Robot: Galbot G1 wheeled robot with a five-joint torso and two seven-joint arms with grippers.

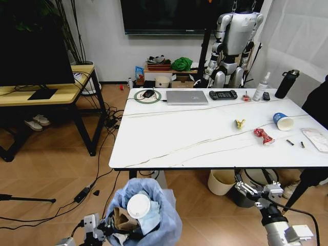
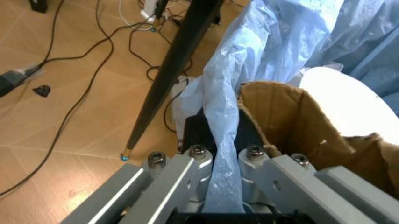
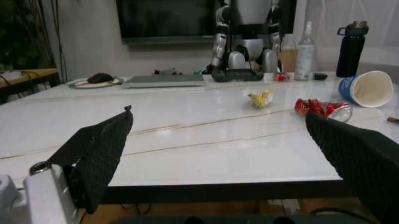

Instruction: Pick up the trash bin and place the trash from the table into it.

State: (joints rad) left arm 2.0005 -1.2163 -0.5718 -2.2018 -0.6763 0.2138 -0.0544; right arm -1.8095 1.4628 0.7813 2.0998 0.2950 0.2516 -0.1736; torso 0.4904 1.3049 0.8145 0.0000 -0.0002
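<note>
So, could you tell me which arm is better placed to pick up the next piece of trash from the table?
The right one. Its claw is open and empty at the table edge, nearest the crushed red can. The left claw is shut on the trash bin bag.

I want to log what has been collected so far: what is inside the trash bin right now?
Inside the trash bin, held by the left gripper, a white round lid lies on top beside torn brown cardboard. Anything deeper is hidden by these and the bag.
</note>
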